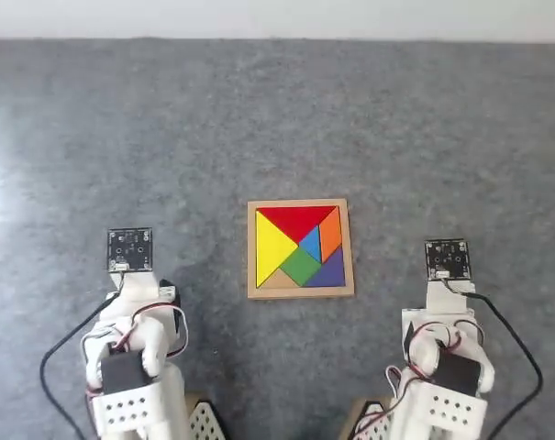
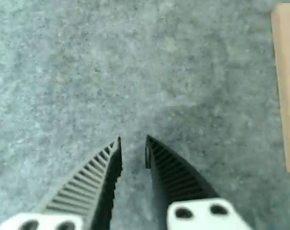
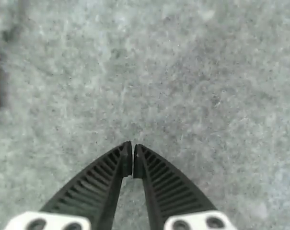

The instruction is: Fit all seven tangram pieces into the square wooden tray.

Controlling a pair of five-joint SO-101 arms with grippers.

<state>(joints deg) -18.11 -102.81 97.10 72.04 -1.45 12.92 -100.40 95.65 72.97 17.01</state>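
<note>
Grey felt table (image 1: pixel 424 128) | wooden tray (image 1: pixel 301 203) centred between arms, six coloured pieces (image 1: pixel 272 246) seated, one corner showing wood | we judge pieces light, stiff, thin; pinch edges | left gripper (image 2: pixel 133 139) narrowly parted, right gripper (image 3: pixel 133 144) closed, both empty.

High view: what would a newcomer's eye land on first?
The square wooden tray in the middle of the grey mat, packed with bright tangram pieces; its near-left corner looks plain wood-coloured. The left gripper and right gripper flank it over bare mat, holding nothing.
</note>
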